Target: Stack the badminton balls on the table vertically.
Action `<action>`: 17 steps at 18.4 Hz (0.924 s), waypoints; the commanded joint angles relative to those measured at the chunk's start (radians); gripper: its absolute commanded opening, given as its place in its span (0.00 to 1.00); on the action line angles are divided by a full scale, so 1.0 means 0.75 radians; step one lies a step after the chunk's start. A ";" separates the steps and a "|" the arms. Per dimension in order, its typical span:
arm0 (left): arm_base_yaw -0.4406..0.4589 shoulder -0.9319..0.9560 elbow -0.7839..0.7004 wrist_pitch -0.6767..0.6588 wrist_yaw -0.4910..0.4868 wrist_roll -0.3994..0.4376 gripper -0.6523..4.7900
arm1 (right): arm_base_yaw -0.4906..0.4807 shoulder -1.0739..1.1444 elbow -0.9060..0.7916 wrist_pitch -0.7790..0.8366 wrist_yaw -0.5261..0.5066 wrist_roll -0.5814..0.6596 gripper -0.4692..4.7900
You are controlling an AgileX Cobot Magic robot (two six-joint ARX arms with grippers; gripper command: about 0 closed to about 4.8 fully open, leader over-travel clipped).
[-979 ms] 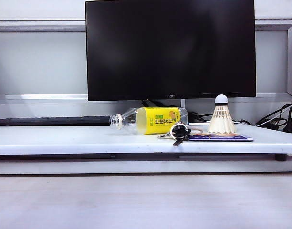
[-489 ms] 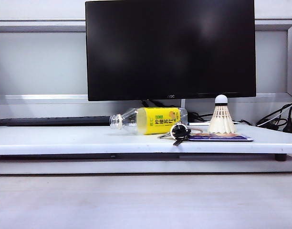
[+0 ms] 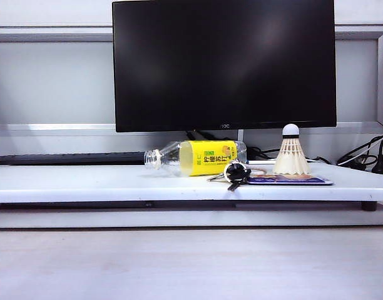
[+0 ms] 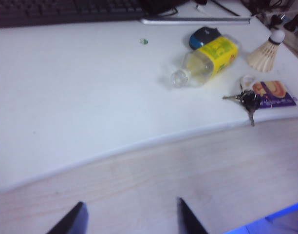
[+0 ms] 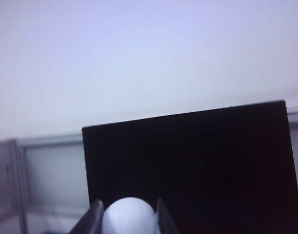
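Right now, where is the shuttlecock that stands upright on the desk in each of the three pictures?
Exterior view: the standing shuttlecock is at the right on the table, behind a card, right of the bottle.
Left wrist view: shuttlecock at the far corner past the bottle; left gripper open.
Right wrist view: not in it; the right gripper clasps a white rounded tip.
Shared landmark: the monitor.

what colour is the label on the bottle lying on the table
Bright yellow, with dark print, on the clear bottle. The exterior view shows it best.
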 commanded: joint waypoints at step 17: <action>-0.001 -0.006 0.004 0.006 -0.028 -0.004 0.57 | 0.217 1.070 -0.124 1.274 0.232 0.201 0.31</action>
